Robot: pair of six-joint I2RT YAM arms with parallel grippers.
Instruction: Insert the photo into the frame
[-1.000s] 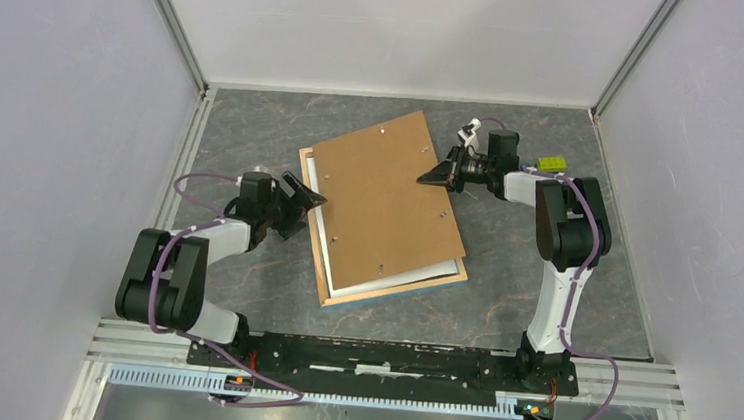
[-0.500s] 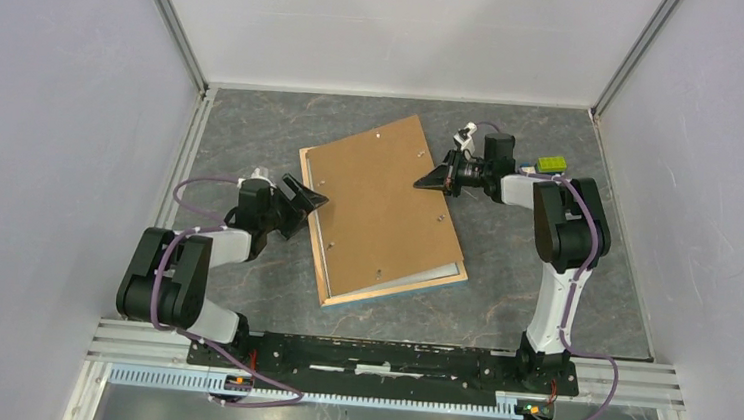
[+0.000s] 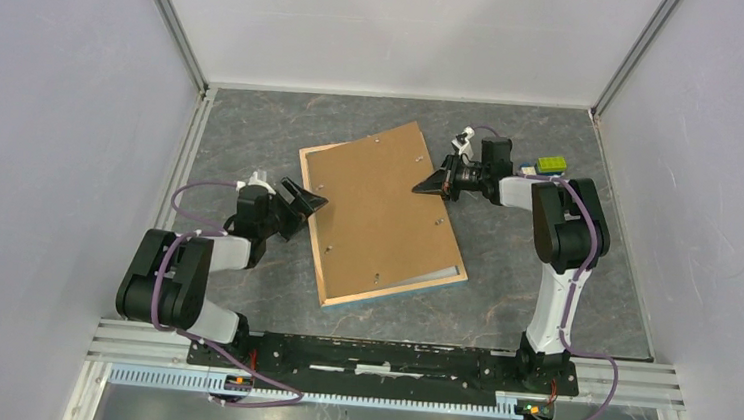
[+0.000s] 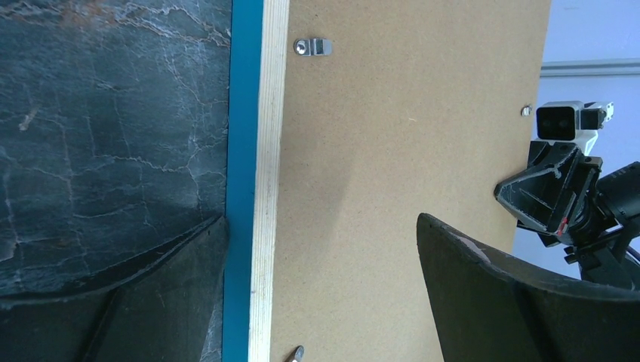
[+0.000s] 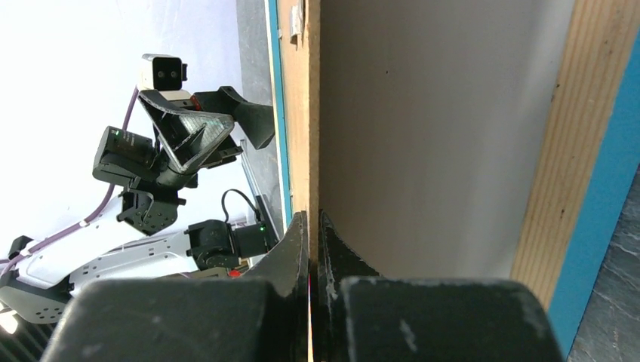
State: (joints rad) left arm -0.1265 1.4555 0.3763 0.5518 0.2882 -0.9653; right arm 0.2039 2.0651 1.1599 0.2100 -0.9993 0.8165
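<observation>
Starting at the near edge, we see the frame (image 3: 317, 251) lying back-up on the table (image 3: 254, 131). Its wood rim holds the photo (image 3: 438, 273), whose white back shows as a pale strip at the near right corner. The board (image 3: 378, 206) covers the rest, slightly askew. Our left gripper (image 3: 307, 193) stands wide apart astride the frame's left edge, with bare table to its left. Farther off, our right gripper (image 3: 420, 186) is clamped on the board's right edge, lifted off the photo. A green block (image 3: 552, 164) sits beyond, well apart.
</observation>
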